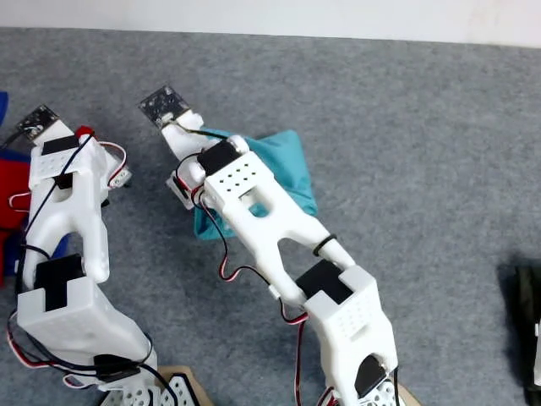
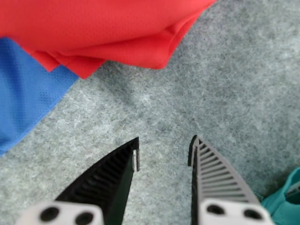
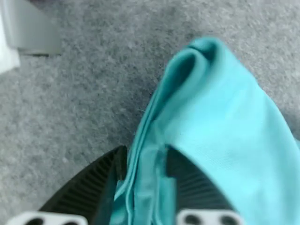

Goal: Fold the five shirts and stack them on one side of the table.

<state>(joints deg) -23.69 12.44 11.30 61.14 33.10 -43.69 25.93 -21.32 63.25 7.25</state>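
A folded teal shirt (image 1: 283, 165) lies on the grey felt table, partly under the right arm. My right gripper (image 3: 143, 161) is partly open at the edge of the teal shirt (image 3: 215, 126), with folded cloth between its fingers. A red shirt (image 2: 108, 28) rests on a blue shirt (image 2: 23, 103) at the table's left edge; the red shirt (image 1: 10, 190) shows beside the left arm in the high view. My left gripper (image 2: 164, 150) hangs open over bare felt just short of the red shirt, holding nothing. A corner of the teal shirt (image 2: 283, 201) shows beside it.
The grey felt (image 1: 423, 127) stretches open to the right and back. A dark object (image 1: 528, 321) sits at the right edge. A white wall (image 1: 338, 17) borders the far side. A pale object (image 3: 28, 28) stands near the teal shirt in the right wrist view.
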